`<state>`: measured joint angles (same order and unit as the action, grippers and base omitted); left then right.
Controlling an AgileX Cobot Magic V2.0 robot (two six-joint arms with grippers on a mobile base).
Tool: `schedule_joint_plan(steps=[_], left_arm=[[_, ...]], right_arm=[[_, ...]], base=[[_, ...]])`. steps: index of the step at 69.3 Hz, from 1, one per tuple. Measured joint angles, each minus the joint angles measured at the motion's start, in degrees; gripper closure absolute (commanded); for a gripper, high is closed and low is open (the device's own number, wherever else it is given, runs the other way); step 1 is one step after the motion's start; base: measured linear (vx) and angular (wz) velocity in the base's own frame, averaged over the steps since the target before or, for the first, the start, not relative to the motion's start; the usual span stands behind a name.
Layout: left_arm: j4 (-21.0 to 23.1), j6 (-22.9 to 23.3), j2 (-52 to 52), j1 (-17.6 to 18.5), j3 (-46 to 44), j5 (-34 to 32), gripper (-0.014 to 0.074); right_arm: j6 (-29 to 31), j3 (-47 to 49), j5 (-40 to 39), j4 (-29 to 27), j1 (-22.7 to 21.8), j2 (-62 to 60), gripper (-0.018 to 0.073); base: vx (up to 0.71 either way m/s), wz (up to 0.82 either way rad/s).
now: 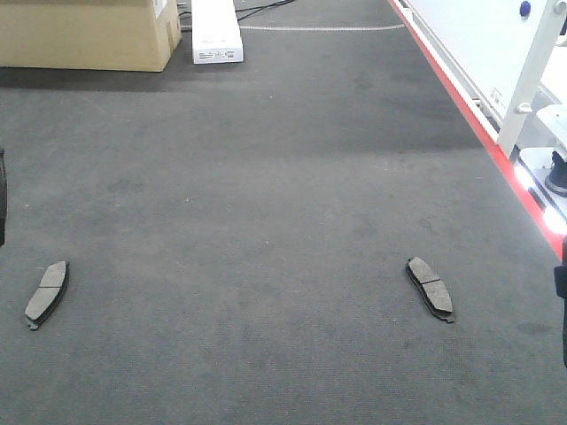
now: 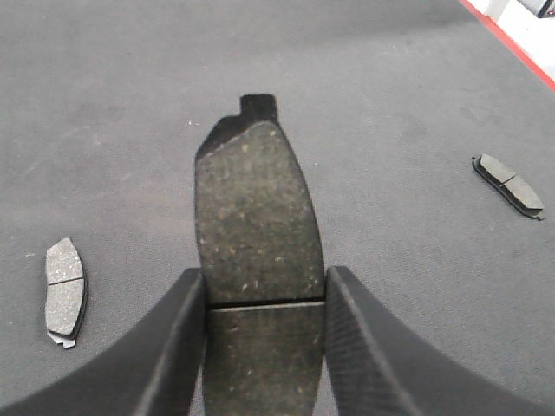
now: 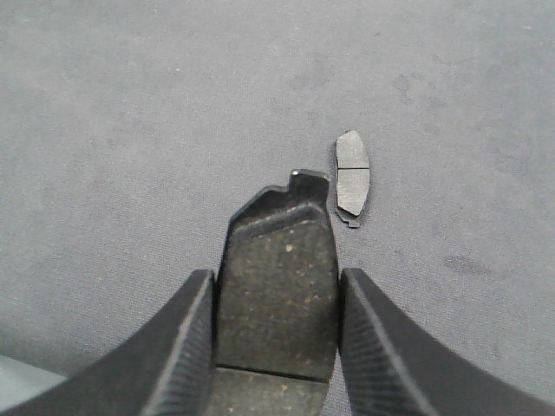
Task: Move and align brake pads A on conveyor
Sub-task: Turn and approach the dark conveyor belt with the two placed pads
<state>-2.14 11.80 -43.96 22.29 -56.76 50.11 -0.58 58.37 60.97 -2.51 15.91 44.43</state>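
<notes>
The conveyor (image 1: 283, 177) is a dark grey belt with a red strip (image 1: 469, 111) along its right edge. Two brake pads lie flat on it, one at the near left (image 1: 46, 294) and one at the near right (image 1: 430, 288). My left gripper (image 2: 264, 277) is shut on a third brake pad (image 2: 256, 199), gripped across its width and held above the belt. The left lying pad (image 2: 65, 290) and the right one (image 2: 508, 184) show beside it. My right gripper (image 3: 277, 277) is shut on another brake pad (image 3: 277, 238), just near of the right lying pad (image 3: 352, 176).
A cardboard box (image 1: 84, 31) and a white box (image 1: 215, 31) stand at the belt's far left end. A white frame with a post (image 1: 532, 71) runs along the right side beyond the red strip.
</notes>
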Motion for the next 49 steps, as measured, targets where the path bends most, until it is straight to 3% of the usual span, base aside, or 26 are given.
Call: schedule_joint_plan(steps=[49], left_arm=[[0.9, 0.0, 0.0, 0.0, 0.0, 0.1, 0.0603]], right_arm=[[0.0, 0.0, 0.0, 0.0, 0.0, 0.0, 0.0567]], base=[[0.0, 0.0]])
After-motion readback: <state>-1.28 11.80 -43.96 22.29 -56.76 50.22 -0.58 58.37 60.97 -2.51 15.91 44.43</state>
